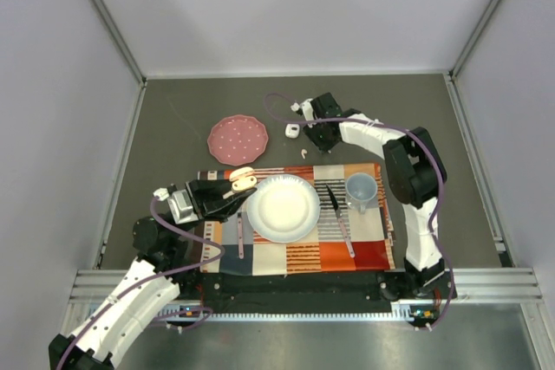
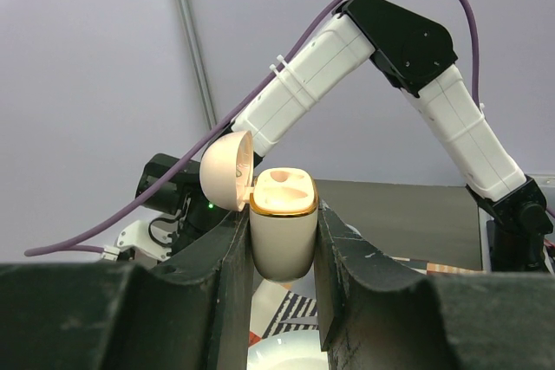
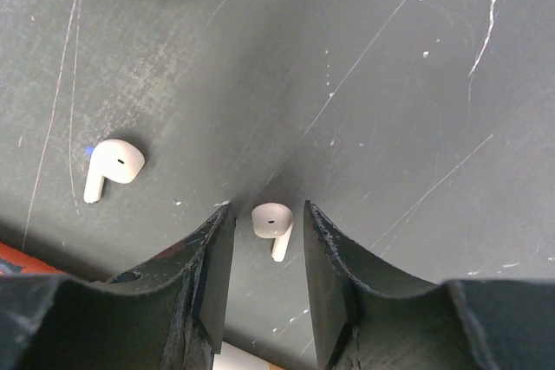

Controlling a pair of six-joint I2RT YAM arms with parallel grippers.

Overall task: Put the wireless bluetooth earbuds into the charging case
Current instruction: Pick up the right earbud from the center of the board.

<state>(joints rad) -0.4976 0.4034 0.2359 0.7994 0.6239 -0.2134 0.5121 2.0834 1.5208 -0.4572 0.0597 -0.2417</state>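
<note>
My left gripper is shut on a peach charging case with a gold rim. It holds the case upright above the mat, lid hinged open to the back. The case also shows in the top view. My right gripper is open and low over the dark table at the back. Its jaws stand either side of a white earbud without touching it. A second earbud lies to the left of the jaws; it also shows in the top view.
A small white case lies beside the right gripper. A pink plate sits at the back left. On the striped mat are a white plate, a black knife, a blue-grey cup and a purple utensil.
</note>
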